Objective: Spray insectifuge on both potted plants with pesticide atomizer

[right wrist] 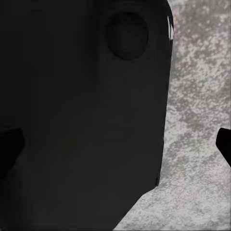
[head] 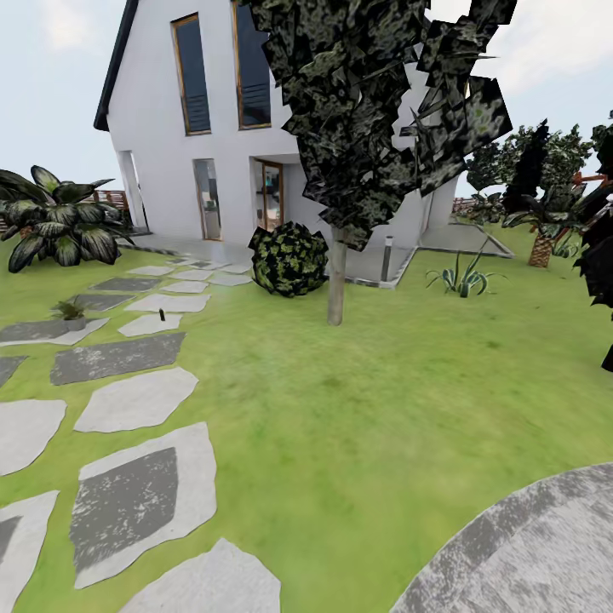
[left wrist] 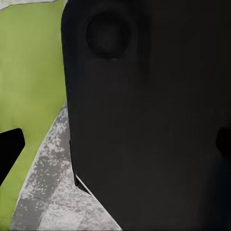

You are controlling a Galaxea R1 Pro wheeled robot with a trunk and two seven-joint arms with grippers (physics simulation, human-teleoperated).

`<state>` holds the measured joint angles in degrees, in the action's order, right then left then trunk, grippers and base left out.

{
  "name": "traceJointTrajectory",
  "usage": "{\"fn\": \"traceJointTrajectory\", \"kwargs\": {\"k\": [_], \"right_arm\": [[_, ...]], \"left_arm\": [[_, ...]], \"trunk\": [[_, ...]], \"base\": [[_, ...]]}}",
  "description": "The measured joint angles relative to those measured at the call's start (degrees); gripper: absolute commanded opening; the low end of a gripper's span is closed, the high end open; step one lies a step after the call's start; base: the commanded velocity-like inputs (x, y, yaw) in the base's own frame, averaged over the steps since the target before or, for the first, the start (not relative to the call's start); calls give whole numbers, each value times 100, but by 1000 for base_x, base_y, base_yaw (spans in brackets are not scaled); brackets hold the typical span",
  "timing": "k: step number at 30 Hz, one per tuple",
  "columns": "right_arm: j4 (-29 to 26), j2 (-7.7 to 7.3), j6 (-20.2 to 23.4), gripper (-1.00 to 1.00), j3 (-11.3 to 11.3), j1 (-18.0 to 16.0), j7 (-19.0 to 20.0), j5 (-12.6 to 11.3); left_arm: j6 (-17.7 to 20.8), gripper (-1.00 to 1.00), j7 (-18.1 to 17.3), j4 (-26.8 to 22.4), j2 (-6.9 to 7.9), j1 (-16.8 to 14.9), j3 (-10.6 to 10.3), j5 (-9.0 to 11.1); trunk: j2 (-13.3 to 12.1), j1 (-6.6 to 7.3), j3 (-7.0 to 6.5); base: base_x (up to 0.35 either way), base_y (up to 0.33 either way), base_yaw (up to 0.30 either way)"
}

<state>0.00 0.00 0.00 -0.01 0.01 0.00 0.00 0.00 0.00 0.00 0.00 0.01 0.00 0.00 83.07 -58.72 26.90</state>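
Note:
One potted plant (head: 71, 312), a small green rosette in a grey pot, sits far off on a stepping stone at the left of the garden lawn (head: 366, 400). A tiny dark upright object (head: 162, 315) stands on a pale stone to its right; it is too small to identify. In the left wrist view my left gripper (left wrist: 115, 147) is open, its dark fingertips (left wrist: 10, 147) spread wide over grass and grey stone. My right gripper (right wrist: 115, 144) is open too, above speckled grey paving. A large dark panel of the robot lies behind each gripper.
Grey and white stepping stones (head: 136, 502) run up the left toward a white house (head: 196, 162). A big dark-leaved shrub (head: 55, 226) stands far left. A round clipped bush (head: 288, 258) and a thin tree trunk (head: 336, 285) stand mid-lawn. The round patio (head: 528, 553) lies at near right.

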Motion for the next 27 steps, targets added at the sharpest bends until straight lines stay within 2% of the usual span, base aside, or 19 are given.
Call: {"fn": "traceJointTrajectory", "kwargs": {"k": [3, 18, 20, 27], "right_arm": [[-92, 92, -8, 100, 2, 1, -24, 1], [-237, 158, -81, 100, -9, -3, -24, -3], [-239, 147, -140, 100, -4, 0, -28, 2], [-258, -71, -363, 100, -28, -7, -31, -8]], "left_arm": [[40, 100, -24, 99, -28, 45, 8, 8], [40, 100, -20, 36, -3, 58, -11, 14], [33, 100, -22, 15, 11, 52, -23, 11], [-129, 100, -11, -20, 114, 31, -37, -5]], "trunk": [[-1, 0, -1], [-1, 0, -1], [-1, 0, -1], [-1, 0, -2]], "base": [[0, 0, 0], [0, 0, 0], [0, 0, 0], [0, 0, 0]]}}
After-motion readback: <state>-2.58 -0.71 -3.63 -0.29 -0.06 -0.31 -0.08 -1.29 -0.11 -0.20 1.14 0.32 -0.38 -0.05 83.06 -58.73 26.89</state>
